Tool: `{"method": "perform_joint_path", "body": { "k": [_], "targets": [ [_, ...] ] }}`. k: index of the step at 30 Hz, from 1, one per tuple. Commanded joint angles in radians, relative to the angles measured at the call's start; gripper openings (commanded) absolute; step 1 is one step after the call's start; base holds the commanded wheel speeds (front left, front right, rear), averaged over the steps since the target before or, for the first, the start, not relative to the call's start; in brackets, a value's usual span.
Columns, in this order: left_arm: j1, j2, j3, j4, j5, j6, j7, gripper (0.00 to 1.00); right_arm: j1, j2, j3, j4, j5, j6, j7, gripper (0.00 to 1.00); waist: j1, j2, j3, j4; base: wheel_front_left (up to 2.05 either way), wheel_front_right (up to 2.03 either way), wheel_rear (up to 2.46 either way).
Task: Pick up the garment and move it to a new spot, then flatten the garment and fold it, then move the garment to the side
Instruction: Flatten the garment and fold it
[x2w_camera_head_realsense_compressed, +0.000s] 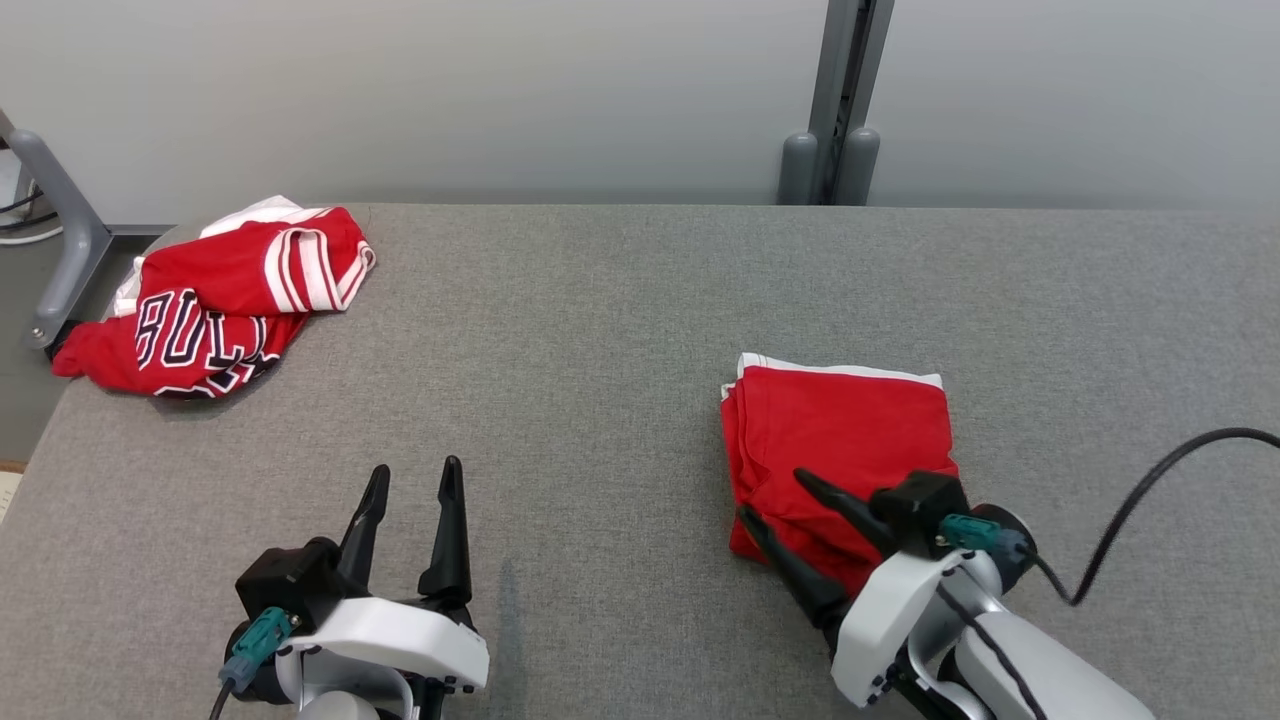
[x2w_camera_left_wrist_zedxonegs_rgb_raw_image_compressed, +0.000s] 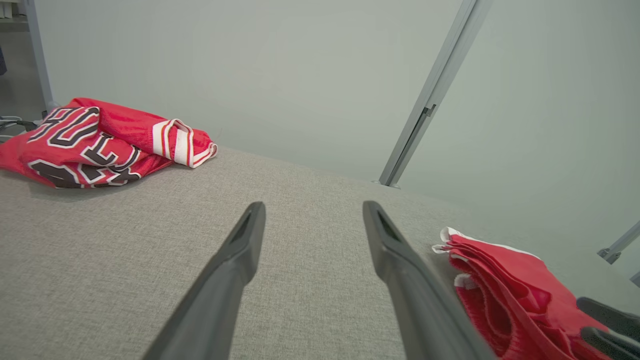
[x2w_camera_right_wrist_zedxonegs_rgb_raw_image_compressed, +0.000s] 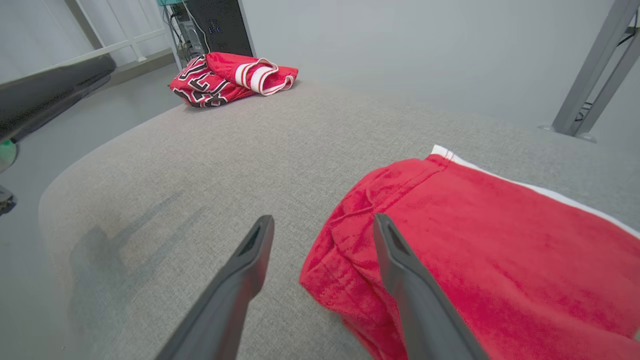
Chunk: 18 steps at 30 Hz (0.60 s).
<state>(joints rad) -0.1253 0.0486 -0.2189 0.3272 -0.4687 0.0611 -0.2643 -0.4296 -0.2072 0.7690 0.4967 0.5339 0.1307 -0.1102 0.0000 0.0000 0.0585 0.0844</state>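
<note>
1. Plainly, the folded garment (x2w_camera_head_realsense_compressed: 840, 440) lies flat on the grey table (x2w_camera_head_realsense_compressed: 600, 350), at about 4 o'clock from the table's middle in the head view. A white-trimmed edge runs along its 12 o'clock side, and stacked layers show along its 9 o'clock side.
2. The right gripper (x2w_camera_head_realsense_compressed: 772, 494) sits at the fold's 7 o'clock corner with its fingers spread apart, clamping nothing. In its wrist view one finger is over red cloth and the other over bare table just beside it. Whether either tip touches the cloth cannot be told.
3. The folding looks finished and the garment seems well off to one side, but the step in hand is probably closing the right gripper on the fold.
4. To let go cleanly afterwards, the gripper should rise straight off the corner before drawing back toward 6 o'clock, so no finger snags the loose layers and pulls the fold open. If more shifting is wanted, all layers should be pinched together and slid low toward 3 o'clock.
5. The left gripper (x2w_camera_head_realsense_compressed: 416, 466), fingers apart and empty, hangs above bare table at about 7 o'clock, well apart from the fold.
6. A crumpled lettered jersey (x2w_camera_head_realsense_compressed: 215, 305) lies at 10 o'clock, far from the work. The dark cable (x2w_camera_head_realsense_compressed: 1130, 510) by the right wrist should be kept off the fold.
</note>
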Motion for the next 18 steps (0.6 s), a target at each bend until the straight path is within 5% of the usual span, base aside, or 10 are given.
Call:
{"method": "perform_joint_path", "body": {
  "k": [1,9,10,14,18],
  "targets": [
    [0.007,0.004,0.002,0.0,0.004,-0.005,0.0,1.0,0.011,-0.008,-0.025,-0.012,-0.014,0.0,-0.019,1.0,0.0,0.0,-0.002,-0.002,0.0,0.0,0.0],
    [0.011,0.004,-0.008,0.004,0.005,-0.008,0.0,1.0,0.037,0.011,-0.233,-0.008,-0.079,0.0,-0.08,1.0,0.0,0.0,-0.009,0.004,0.0,0.0,0.0],
    [0.011,0.004,-0.01,0.005,0.005,-0.008,0.0,1.0,0.04,0.015,-0.256,-0.002,-0.089,0.0,-0.083,0.6,0.0,0.0,-0.009,0.006,0.0,0.0,0.0],
    [0.007,0.004,-0.014,0.01,0.007,-0.012,0.0,1.0,0.05,0.031,-0.317,0.043,-0.132,0.0,-0.092,0.0,0.0,0.0,-0.006,0.022,0.0,0.0,0.0],
    [0.001,0.004,-0.015,0.013,0.008,-0.013,0.0,1.0,0.045,0.056,-0.333,0.113,-0.148,0.0,-0.098,0.0,0.0,0.0,-0.001,0.042,0.0,0.0,0.0]
  ]
}}
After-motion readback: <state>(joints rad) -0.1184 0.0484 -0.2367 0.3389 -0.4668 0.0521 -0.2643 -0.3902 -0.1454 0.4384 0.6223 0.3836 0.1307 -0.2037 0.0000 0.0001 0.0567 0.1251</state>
